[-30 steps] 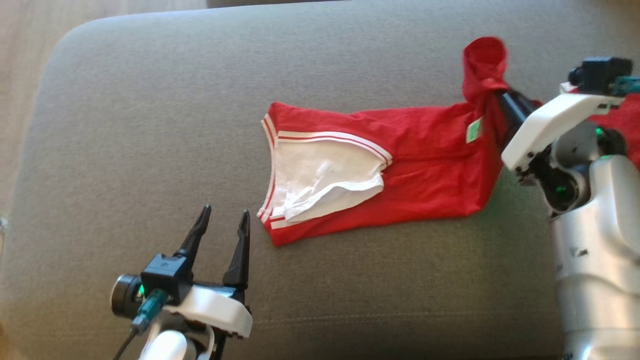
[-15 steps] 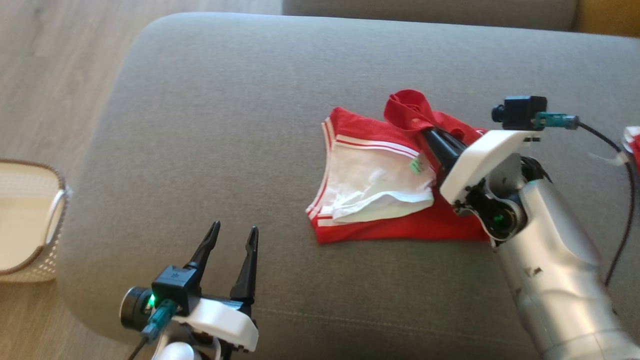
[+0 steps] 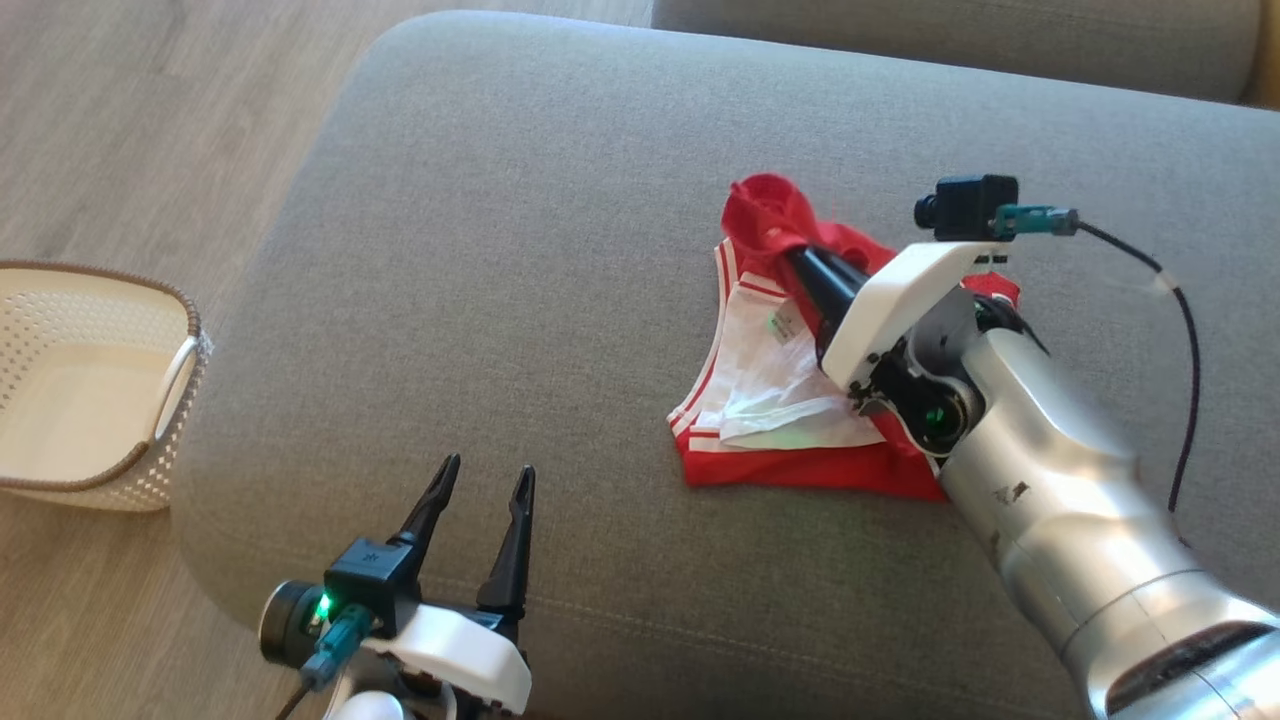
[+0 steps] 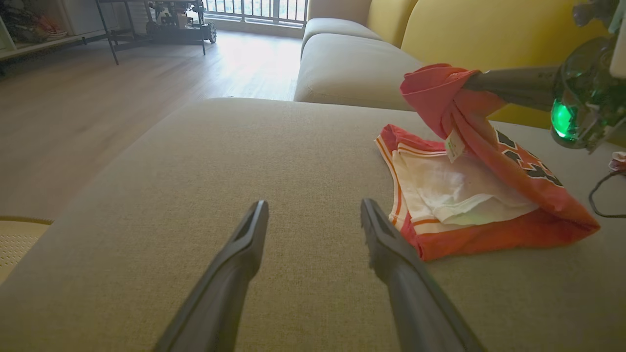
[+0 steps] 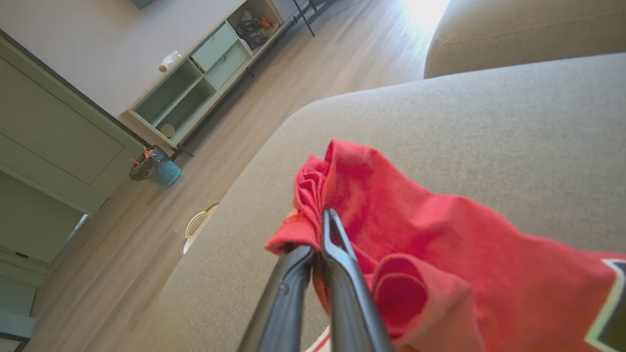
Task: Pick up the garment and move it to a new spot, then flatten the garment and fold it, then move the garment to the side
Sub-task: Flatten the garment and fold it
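Note:
The garment (image 3: 800, 400) is a red jersey with white trim, lying on a grey couch cushion (image 3: 560, 260). Its lower part rests flat with the white inner side up. My right gripper (image 3: 790, 255) is shut on a bunched red end of it and holds that end folded back over the flat part. In the right wrist view the garment (image 5: 415, 234) drapes from the right gripper (image 5: 323, 220). The left wrist view shows the garment (image 4: 479, 195) to the right of my left gripper (image 4: 313, 215). My left gripper (image 3: 485, 480) is open and empty near the cushion's front edge, left of the garment.
A white woven basket (image 3: 110, 400) stands on the wooden floor left of the cushion. A second cushion (image 4: 352, 63) and a yellow backrest (image 4: 479, 29) lie beyond. A black cable (image 3: 1180, 330) trails from the right wrist over the cushion.
The camera has turned left, bringing the basket into view. My right gripper has carried the held red end leftwards over the flat part, doubling the garment. The left gripper stays open.

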### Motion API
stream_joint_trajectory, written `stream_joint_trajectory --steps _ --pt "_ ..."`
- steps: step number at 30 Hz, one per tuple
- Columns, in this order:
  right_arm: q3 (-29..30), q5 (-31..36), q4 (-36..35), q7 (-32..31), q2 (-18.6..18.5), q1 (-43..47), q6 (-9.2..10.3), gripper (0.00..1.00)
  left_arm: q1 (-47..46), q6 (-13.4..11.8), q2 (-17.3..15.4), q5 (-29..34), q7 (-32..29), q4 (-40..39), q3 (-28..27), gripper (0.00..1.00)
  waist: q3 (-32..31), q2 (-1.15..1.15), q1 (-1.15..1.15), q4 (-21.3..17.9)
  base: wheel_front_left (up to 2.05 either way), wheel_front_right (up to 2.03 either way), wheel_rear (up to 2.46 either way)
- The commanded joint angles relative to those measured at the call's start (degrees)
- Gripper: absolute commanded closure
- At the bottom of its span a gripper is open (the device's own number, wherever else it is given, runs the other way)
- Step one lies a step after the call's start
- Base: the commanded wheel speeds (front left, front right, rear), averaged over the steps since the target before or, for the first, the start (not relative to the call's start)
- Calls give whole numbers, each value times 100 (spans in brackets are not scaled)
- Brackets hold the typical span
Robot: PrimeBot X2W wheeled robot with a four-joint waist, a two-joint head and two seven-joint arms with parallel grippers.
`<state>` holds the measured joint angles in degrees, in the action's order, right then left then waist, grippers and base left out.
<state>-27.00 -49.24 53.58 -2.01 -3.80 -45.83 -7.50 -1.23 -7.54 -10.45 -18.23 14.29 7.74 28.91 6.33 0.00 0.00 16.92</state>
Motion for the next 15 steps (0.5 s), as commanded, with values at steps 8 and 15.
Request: stream_joint_trajectory --steps 8,15 --pt "-822 -932 91 301 92 -362 1 0 -115 -21 21 -24 71 -99 -255 0 23 0 0 -151 0 0 0" --pt "-826 -872 70 870 77 -727 1 0 -68 -87 -35 -9 71 -193 -378 0 25 0 0 -564 0 0 0"
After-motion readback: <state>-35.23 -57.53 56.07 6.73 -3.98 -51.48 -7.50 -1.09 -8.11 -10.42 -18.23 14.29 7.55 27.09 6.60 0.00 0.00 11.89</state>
